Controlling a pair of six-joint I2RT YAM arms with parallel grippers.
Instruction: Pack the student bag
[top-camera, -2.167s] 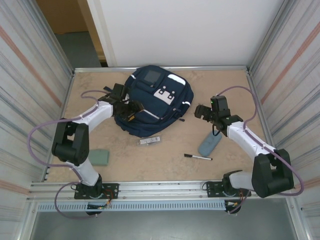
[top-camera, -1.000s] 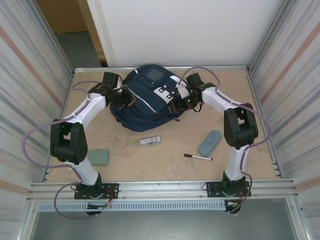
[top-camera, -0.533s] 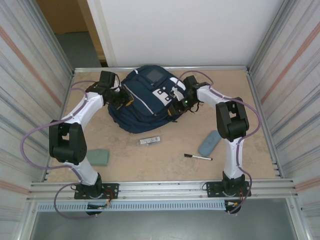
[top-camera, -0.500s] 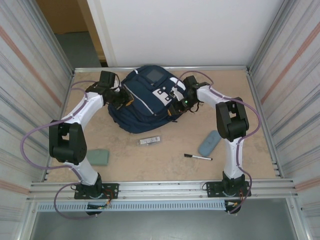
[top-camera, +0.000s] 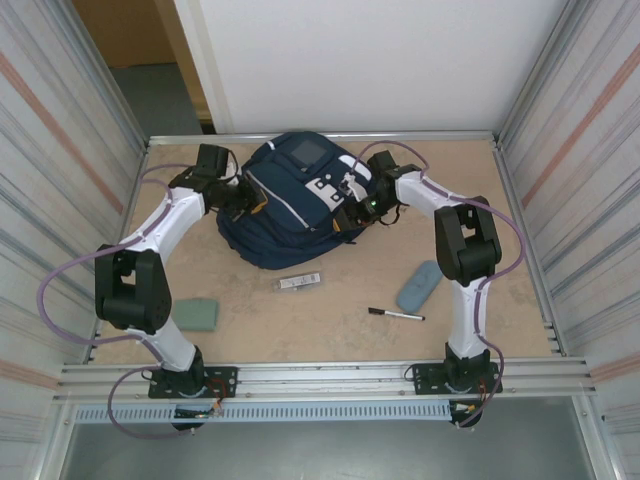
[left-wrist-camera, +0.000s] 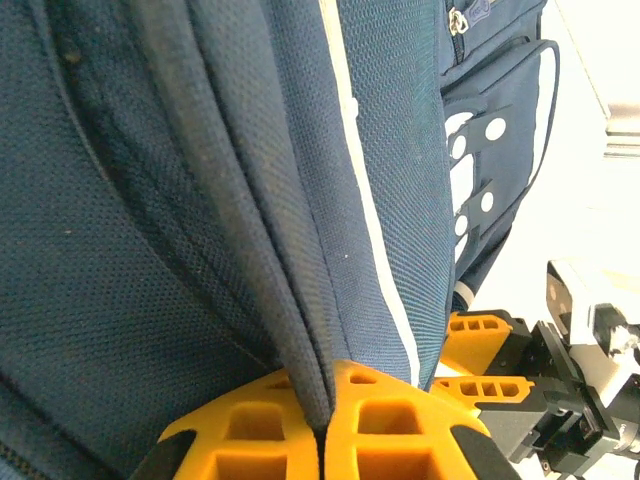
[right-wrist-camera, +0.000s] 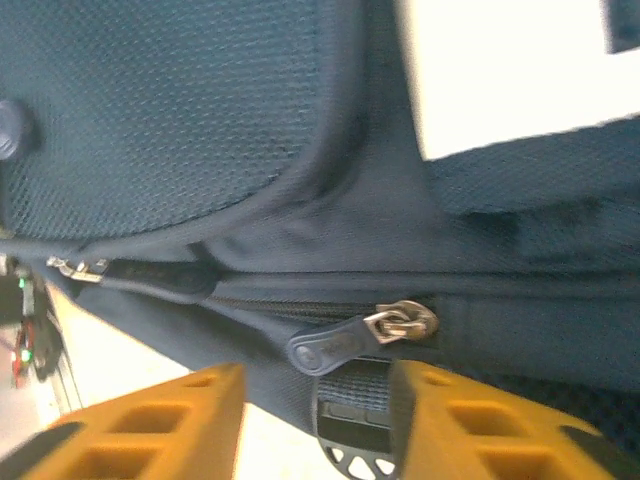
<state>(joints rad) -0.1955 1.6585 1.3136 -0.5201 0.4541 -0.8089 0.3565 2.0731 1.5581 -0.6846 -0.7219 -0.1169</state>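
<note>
Navy woven cloth makes up the student bag (top-camera: 300, 205), which lies flat on the tan table (top-camera: 480, 200) toward its far edge, and we place everything else against the bag. We judge it soft and floppy rather than stiff. It should fold and sag wherever it is lifted, it looks bulky more than heavy, and its coarse weave ought to give the pads fair friction.

The left gripper (left-wrist-camera: 322, 430) sits at the bag's left edge, its orange fingers clenched on a raised fold of cloth beside a piped seam. The right gripper (right-wrist-camera: 315, 400) is at the bag's right edge with its jaws standing apart, clamping nothing.

On the near side of the bag lie a grey-blue pencil case (top-camera: 418, 286), a green pouch (top-camera: 198, 314) and a pen (top-camera: 395, 314).

A dark strap fitting (right-wrist-camera: 345, 445) sits in the right gripper's gap. Just beyond it runs a closed zip with a dark pull tab (right-wrist-camera: 325, 345) and a metal slider (right-wrist-camera: 405, 322). We would take hold at the tab. It is small and loose, so it may swing aside, and the pull should run along the zip line while the left pinch keeps the cloth taut.
</note>
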